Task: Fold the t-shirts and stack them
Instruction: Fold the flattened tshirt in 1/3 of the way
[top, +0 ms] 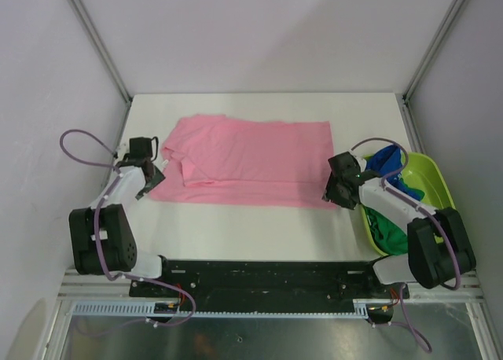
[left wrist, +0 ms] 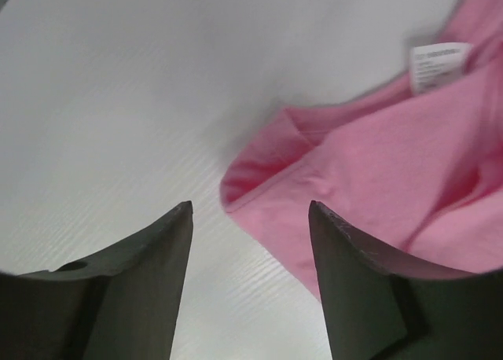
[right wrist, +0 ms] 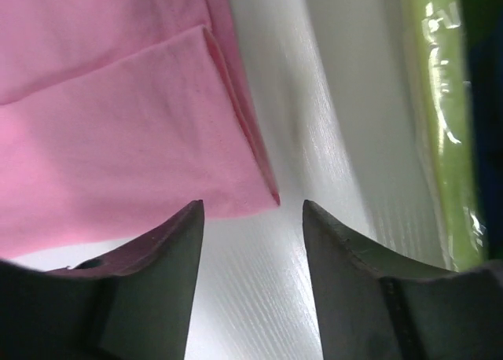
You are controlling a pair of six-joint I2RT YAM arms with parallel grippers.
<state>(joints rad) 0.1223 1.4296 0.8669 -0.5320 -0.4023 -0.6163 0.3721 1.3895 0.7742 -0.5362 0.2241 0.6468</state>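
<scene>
A light pink t-shirt (top: pixel 244 162) lies spread flat across the middle of the white table, partly folded. My left gripper (top: pixel 151 179) is open and empty at the shirt's near left corner; in the left wrist view (left wrist: pixel 250 211) the pink sleeve edge (left wrist: pixel 259 179) lies just ahead between the fingers, with a white label (left wrist: pixel 438 64) further back. My right gripper (top: pixel 333 193) is open and empty at the near right corner; the pink hem corner (right wrist: pixel 271 196) lies just ahead of the gripper (right wrist: pixel 253 207). A royal blue shirt (top: pixel 388 165) and a dark green shirt (top: pixel 390 231) lie in the tub.
A lime-green plastic tub (top: pixel 436 183) stands at the table's right edge, close beside my right arm; its wall also shows in the right wrist view (right wrist: pixel 444 140). Grey walls and metal posts enclose the table on the left, back and right.
</scene>
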